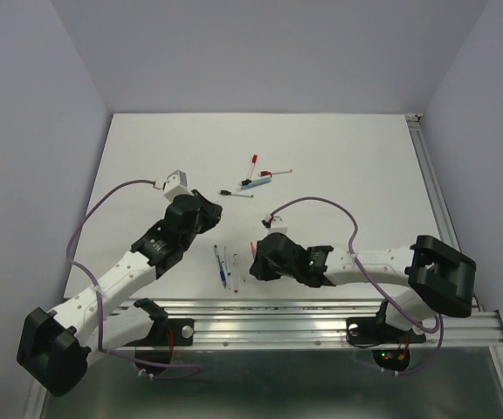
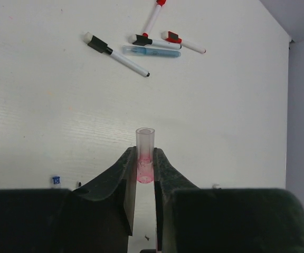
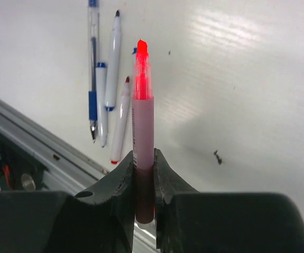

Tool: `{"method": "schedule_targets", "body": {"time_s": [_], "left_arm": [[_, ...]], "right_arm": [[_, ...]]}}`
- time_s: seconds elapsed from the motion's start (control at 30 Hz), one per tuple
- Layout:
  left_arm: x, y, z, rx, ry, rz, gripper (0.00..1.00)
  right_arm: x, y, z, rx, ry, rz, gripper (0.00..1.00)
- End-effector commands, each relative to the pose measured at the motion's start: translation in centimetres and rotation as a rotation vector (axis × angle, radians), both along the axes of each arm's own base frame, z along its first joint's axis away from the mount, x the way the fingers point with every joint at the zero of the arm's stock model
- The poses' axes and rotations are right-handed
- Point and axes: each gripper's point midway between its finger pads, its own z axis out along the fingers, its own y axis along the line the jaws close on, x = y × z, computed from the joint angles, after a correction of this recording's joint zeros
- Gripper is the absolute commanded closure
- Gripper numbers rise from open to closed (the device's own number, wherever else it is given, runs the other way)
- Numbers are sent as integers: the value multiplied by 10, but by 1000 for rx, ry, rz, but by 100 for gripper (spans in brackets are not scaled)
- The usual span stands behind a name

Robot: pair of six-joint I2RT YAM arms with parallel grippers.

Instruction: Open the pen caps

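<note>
**Pink cap and highlighter apart, 1 in each hand**

The white worktop (image 1: 339, 157) carries 2 groups of pens. The left arm (image 1: 120, 275) and the right arm (image 1: 365, 266) both reach in towards its middle.

The left hand (image 2: 145, 164) is almost closed. Its 2 fingers pinch the pink cap (image 2: 145, 141), a clear tube tinted pink at its base, which sticks out past the fingertips with its open end outward. The right hand (image 3: 144, 166) is clamped around the pink highlighter (image 3: 142, 121), whose bare bright tip points away from the wrist.

Beside that highlighter, close to the worktop's near edge, lie a blue pen (image 3: 93, 79) and several white markers (image 3: 113, 58).

In the far group a light blue pen (image 2: 152, 51) lies among markers. 2 of these wear black caps (image 2: 95, 43) and 2 wear red caps (image 2: 171, 37).

A tiny blue piece (image 2: 56, 180) near the left hand is the end of the blue pen in the near group.
</note>
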Motion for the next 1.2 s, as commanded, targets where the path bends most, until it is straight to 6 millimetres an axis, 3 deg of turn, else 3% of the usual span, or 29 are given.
{"method": "schedule_targets", "body": {"time_s": [0.0,0.37,0.73,0.9,1.17], "left_arm": [[-1,6,7,22,-17,7,100],[-1,7,4,45,-7,5,100],[-1,8,6,47,-7,3,100],[-2,5,6,48,-4,-16,100],[-2,-2,9,34,-6,-43,100]], "right_arm": [[21,12,10,-21,-41,20,89],[25,20,-20,-140,10,50,79],[23,22,-22,-140,31,48,65],[21,24,-20,-131,39,56,65],[16,37,6,-28,15,113,64]]}}
